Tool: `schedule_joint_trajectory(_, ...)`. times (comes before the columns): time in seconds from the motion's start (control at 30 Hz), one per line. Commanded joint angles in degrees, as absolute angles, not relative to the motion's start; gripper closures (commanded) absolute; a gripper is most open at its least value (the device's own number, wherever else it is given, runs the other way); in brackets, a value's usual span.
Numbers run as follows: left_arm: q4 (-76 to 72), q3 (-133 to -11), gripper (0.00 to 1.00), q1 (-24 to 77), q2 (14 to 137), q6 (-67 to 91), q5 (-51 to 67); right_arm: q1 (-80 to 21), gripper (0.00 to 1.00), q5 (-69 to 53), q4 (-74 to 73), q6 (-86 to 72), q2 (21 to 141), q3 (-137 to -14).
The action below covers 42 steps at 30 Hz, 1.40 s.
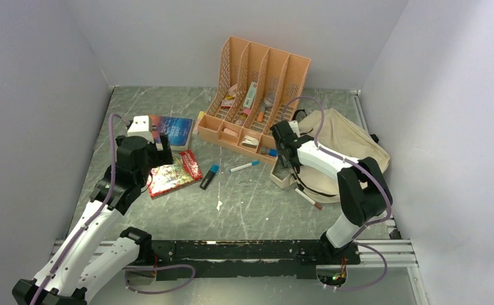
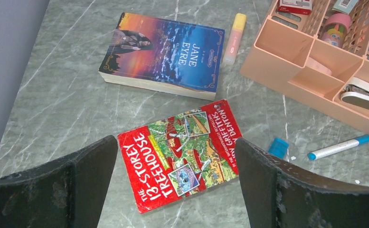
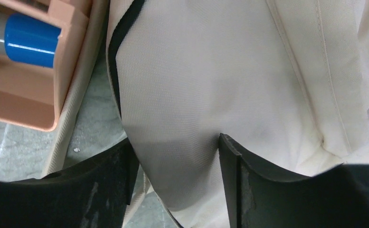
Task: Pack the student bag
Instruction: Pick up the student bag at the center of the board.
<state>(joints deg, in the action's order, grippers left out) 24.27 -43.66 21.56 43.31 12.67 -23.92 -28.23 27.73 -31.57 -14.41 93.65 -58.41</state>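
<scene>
Table (image 1: 257, 210): left pincer (image 2: 175, 143) wide above red book (image 2: 173, 178); right pincer (image 3: 176, 142) straddles student bag (image 3: 211, 71) fold, grip unclear

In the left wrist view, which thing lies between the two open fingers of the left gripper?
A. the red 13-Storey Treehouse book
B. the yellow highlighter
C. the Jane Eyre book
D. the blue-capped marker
A: the red 13-Storey Treehouse book shows in the gap of the wide-open left gripper.
</scene>
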Motion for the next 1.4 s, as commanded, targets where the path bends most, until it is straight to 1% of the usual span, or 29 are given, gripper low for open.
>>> schedule_joint_trajectory(0.0, 23.88, -45.67, 0.03, 21.09, 43.53, 12.12, -22.82, -28.46, 0.41, 31.81, -27.58, -14.76, 93.97, -57.41)
schedule_joint_trajectory(0.07, 23.99, -45.79, 0.04, 21.05, 43.72, 12.10, -22.53, -28.43, 0.50, 31.98, -26.21, -14.65, 93.19, -56.82)
schedule_joint_trajectory(0.17, 23.89, -45.71, 0.04, 21.09, 43.78, 11.77, -22.33, -28.35, 0.74, 32.44, -26.09, -14.80, 91.94, -57.06)
schedule_joint_trajectory(0.2, 23.83, -45.70, 0.05, 21.09, 43.81, 11.70, -22.32, -28.26, 0.80, 32.63, -25.86, -14.82, 91.14, -56.86)
schedule_joint_trajectory(0.33, 23.96, -45.79, 0.05, 21.09, 43.78, 11.63, -22.11, -27.59, 0.85, 34.51, -26.11, -15.51, 87.25, -56.72)
schedule_joint_trajectory(0.43, 23.92, -45.64, 0.04, 21.09, 43.55, 11.73, -22.53, -26.64, 0.98, 35.61, -26.52, -15.73, 83.16, -57.23)
schedule_joint_trajectory(0.47, 23.83, -45.62, 0.04, 21.09, 43.51, 11.70, -22.45, -26.16, 1.00, 35.89, -26.73, -16.00, 81.67, -57.73)
schedule_joint_trajectory(0.6, 23.90, -45.70, 0.04, 21.09, 43.68, 11.67, -22.08, -24.31, 1.00, 36.61, -26.45, -15.62, 74.27, -59.99)
schedule_joint_trajectory(0.77, 23.99, -45.77, 0.03, 21.07, 43.52, 11.92, -22.82, -21.29, 1.00, 38.59, -26.97, -14.97, 67.97, -66.29)
schedule_joint_trajectory(0.9, 23.74, -45.53, 0.03, 21.09, 42.97, 12.35, -22.89, -20.49, 1.00, 40.17, -26.21, -14.89, 64.74, -71.19)
schedule_joint_trajectory(1.1, 23.00, -44.95, 0.03, 21.09, 41.02, 13.03, -22.72, -20.48, 1.00, 39.98, -26.90, -14.92, 63.23, -80.30)
schedule_joint_trajectory(1.27, 21.98, -43.98, 0.03, 21.09, 38.58, 14.18, -22.42, -20.49, 1.00, 35.73, -27.93, -14.57, 62.76, -88.19)
schedule_joint_trajectory(1.37, 18.73, -43.17, 0.03, 21.07, 37.34, 13.13, -16.71, -20.48, 1.00, 29.98, -29.58, -15.09, 62.75, -92.18)
